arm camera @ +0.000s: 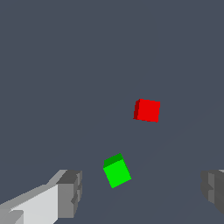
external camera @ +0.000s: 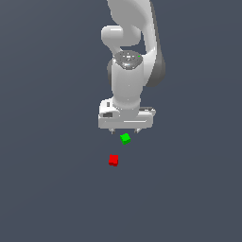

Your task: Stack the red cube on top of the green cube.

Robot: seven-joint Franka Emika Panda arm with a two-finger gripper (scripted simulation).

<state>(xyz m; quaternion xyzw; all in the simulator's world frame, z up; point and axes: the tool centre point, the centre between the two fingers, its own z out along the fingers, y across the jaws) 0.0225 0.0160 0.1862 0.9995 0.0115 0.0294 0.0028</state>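
Observation:
The red cube lies on the dark grey floor, alone, nearer the camera in the exterior view. The green cube lies a short way behind it and slightly toward the exterior view's right, turned at an angle. My gripper hangs above the floor, just behind the green cube, open and empty. In the wrist view the green cube sits between the two wide-apart fingers, and the red cube lies beyond it. The cubes do not touch.
The dark grey floor stretches flat all around the cubes. The white arm rises behind the gripper. Nothing else shows.

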